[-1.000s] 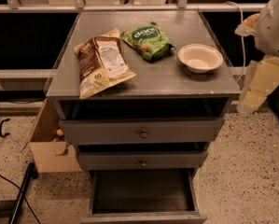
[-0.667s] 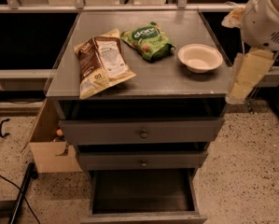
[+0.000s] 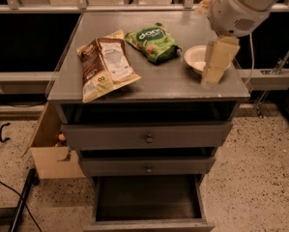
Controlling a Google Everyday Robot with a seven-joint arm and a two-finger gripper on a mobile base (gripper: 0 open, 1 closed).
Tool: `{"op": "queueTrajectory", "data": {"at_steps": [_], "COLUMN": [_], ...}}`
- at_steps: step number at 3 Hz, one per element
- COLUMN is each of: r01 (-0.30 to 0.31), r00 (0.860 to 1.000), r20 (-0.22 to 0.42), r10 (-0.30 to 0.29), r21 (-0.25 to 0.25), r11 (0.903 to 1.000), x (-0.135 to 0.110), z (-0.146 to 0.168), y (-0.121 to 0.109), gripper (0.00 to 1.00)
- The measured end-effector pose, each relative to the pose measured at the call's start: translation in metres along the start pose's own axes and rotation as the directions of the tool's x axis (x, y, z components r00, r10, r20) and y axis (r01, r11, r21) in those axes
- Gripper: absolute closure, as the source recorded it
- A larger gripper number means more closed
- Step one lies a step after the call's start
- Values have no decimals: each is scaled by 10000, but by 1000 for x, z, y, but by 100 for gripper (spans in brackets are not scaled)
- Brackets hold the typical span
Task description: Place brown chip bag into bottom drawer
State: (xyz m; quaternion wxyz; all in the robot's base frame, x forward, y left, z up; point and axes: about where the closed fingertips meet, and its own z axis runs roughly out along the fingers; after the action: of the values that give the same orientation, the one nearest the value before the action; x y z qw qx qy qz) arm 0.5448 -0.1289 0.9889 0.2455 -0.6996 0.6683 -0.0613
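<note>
On the flat grey cabinet top, toward its left side as pictured, the flat crinkly brown chip bag with the white label panel and yellow-tan edges is lying face up. Its near corner is reaching almost to the front edge. Its long axis is running roughly from the back of the top to the front, with the near end swinging slightly to the picture's right.

The cream-coloured two-finger gripper is hanging over the right side of the top, pointing downward in front of the shallow white bowl, and it is holding nothing. Whether it is open or closed cannot be told from this view.

The brown bag is lying well apart from the gripper, to the picture's left. The smaller green snack bag is sitting between the two and farther back, just beside the brown bag's far end.

Below, the deep grey bottom drawer is standing pulled out with its dark inside exposed. The two shallower knobbed drawers above it are sitting nearly closed.

Judgement: the grasp is not yet begun. The coming move is calling for travel across the top to the left, passing the green bag, and a grip set across the bag's short width.
</note>
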Motion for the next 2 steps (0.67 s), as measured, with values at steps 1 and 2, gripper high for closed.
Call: {"op": "queueTrajectory", "data": {"at_steps": [1, 2], "r01": [539, 956], "r00": [9978, 9893], "r20": [385, 1128], "r10": [-533, -927], "r21": [-140, -204], "r11": [9984, 9952], "x": [-28, -58], "z": [23, 50], "y": [-21, -41], "gripper": [0, 0]}}
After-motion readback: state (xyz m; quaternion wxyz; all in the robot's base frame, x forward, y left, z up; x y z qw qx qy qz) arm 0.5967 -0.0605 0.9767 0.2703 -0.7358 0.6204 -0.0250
